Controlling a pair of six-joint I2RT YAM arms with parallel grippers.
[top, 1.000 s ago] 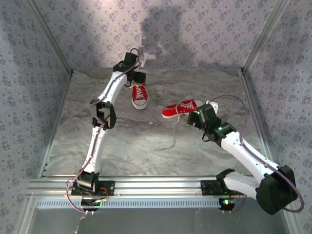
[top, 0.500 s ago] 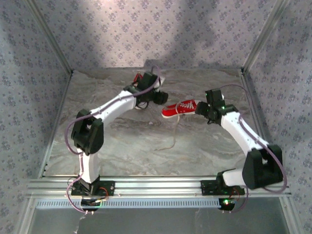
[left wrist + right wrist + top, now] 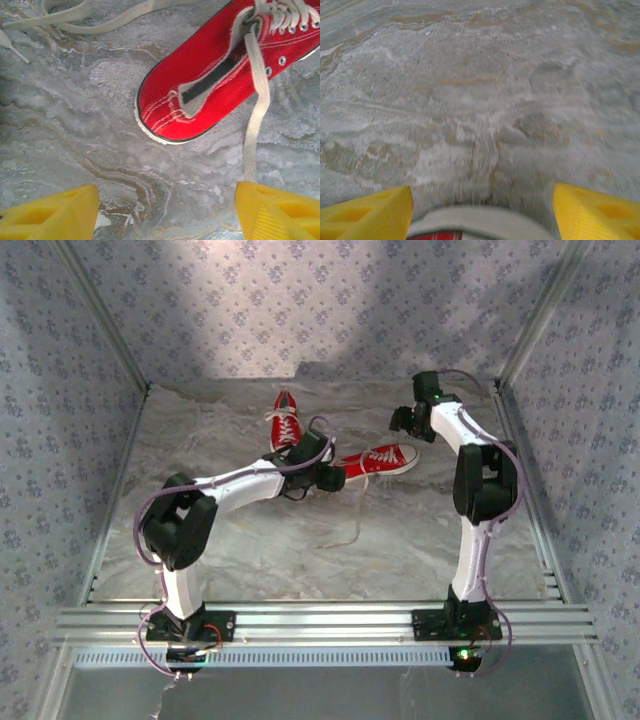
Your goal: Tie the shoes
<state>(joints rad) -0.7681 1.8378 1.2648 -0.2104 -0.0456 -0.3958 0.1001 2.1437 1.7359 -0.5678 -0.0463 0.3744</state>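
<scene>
Two red shoes lie on the marbled table. One shoe points toward the near side. The other shoe lies sideways with its white toe to the right. My left gripper sits at that shoe's heel. In the left wrist view it is open over bare table, just short of the red heel. A white lace runs down to its right finger. My right gripper hovers behind the toe. It is open, with the white toe cap at the frame's bottom edge.
A loose lace trails from the sideways shoe toward the near side. More lace loops on the table beyond the heel. Patterned walls close the back and both sides, and a metal rail runs along the near edge.
My left arm swung from the far shoe down and right to the sideways shoe's heel. My right arm moved down and back, past that shoe's toe.
</scene>
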